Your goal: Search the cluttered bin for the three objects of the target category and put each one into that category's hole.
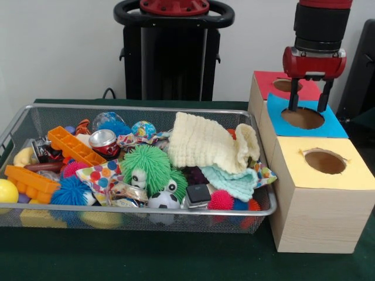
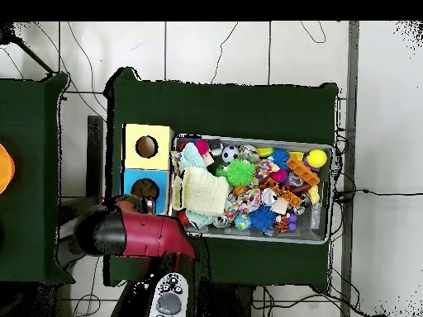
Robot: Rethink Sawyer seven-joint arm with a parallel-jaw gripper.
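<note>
The wire mesh bin (image 1: pixel 35 117) sits at the left, full of mixed toys and cloths; it also shows in the overhead view (image 2: pixel 329 216). No crushed clear bottle shows in it; any are hidden under the clutter. My gripper (image 1: pixel 308 105) hangs open and empty just above the round hole of the blue-topped box (image 1: pixel 334 124), with one finger (image 1: pixel 292 99) on each side of the hole's far rim. In the overhead view the red arm (image 2: pixel 144 231) covers the gripper beside the blue box (image 2: pixel 130 178).
A red-topped box (image 1: pixel 266 81) stands behind the blue one and a yellow-topped box (image 1: pixel 351 175) in front. The bin holds a shiny red can (image 1: pixel 104 141), a cream knitted cloth (image 1: pixel 205 143), a green fuzzy ball (image 1: pixel 147 167), orange bricks (image 1: pixel 73 146) and spiky balls.
</note>
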